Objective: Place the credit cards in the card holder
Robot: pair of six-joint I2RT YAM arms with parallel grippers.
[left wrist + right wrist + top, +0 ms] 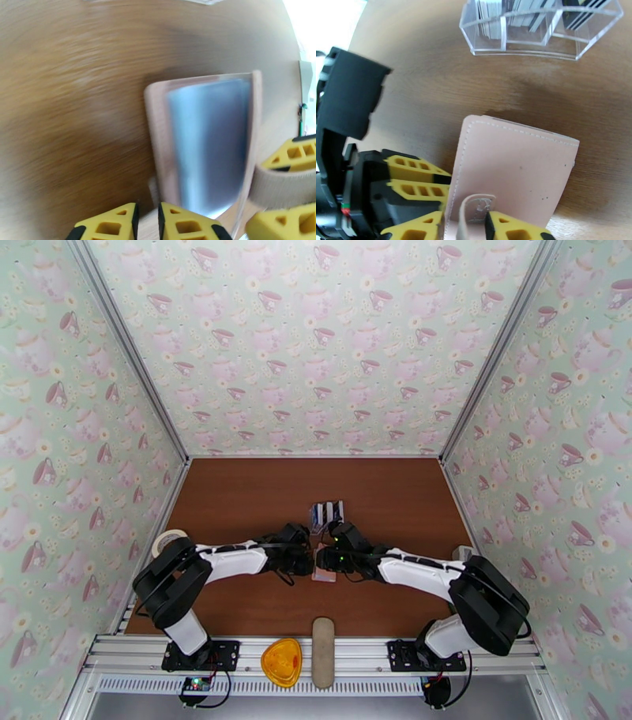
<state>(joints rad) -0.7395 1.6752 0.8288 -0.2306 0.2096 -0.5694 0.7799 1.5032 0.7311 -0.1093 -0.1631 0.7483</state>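
At mid bench, between the two arms: card holder, held open, pink cover toward the right wrist camera, bluish translucent sleeve toward the left one. Right pincer clamped on its snap tab; left pincer narrow, fingers almost together at the holder's edge, cannot tell whether pinching it. Likely light and floppy, bending at the fold, so better taken by the tab and the stitched border, not by the soft sleeve. Just behind, credit cards upright in a clear rack: thin, stiff, probably slippery, best pinched by the top edge. Rack walls likely blocking a side approach. Tape roll at the left edge, orange piece and beige oval case by the arm bases: no obstacle.
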